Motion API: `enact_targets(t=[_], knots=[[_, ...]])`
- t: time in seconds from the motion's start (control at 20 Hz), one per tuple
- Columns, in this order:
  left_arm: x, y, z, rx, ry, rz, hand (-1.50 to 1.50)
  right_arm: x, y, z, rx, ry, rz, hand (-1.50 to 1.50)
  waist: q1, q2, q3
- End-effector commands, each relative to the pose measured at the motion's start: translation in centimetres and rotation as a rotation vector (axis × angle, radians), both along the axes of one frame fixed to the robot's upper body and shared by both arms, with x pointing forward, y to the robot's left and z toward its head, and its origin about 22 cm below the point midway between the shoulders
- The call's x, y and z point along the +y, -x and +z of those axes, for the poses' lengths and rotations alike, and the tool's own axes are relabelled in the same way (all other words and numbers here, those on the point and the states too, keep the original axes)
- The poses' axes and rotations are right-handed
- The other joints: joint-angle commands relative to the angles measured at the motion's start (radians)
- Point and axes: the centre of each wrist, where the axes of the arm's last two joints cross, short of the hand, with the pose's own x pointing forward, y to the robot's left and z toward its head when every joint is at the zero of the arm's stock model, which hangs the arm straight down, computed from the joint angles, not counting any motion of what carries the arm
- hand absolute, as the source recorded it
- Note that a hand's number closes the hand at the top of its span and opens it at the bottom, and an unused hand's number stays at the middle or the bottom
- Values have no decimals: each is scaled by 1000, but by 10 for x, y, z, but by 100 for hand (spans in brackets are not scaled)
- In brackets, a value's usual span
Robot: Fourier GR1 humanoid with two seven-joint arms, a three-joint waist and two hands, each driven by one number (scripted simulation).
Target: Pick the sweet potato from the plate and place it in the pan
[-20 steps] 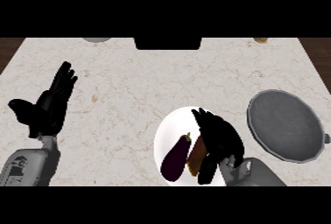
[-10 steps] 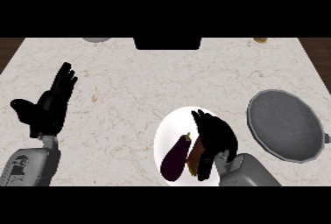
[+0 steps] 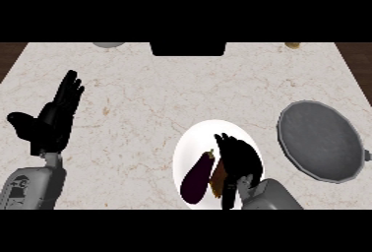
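1. The sweet potato was mostly hidden under the right hand; only a narrow orange-brown strip showed between the hand and the eggplant, low in the middle of the frame.
2. The right hand also covered the right part of the white plate, but the upper right of its rim could still be seen.
3. Whether the right hand touched the sweet potato could not be told.
4. Both forearms were cut off by the lower edge of the view.
5. At the top edge, a pale round thing, a black block and a small tan thing were cut off and too small to identify.
6. The pan handle, at the right, was barely visible.
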Motion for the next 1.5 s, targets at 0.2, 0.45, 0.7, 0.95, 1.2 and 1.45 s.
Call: enact_targets(t=[0.2,0.45,0.7,0.95,1.2,1.45], knots=[[5,-5,11,-1,-20,6,0,1,-12,-25,22,6,136,150,5,1,0],[-1,5,5,9,-2,-7,0,0,-16,-14,6,18,103,150,4,0,0],[-9,-3,3,9,2,7,0,-8,5,-1,-64,2,92,150,-2,-1,0],[-5,3,1,-4,-12,18,0,42,87,19,-223,-83,134,150,-13,-8,0],[7,0,5,13,-16,23,0,60,136,47,-533,-126,133,150,-21,-14,0],[6,4,3,10,3,29,0,51,138,75,-742,-202,44,150,-22,-12,1]])
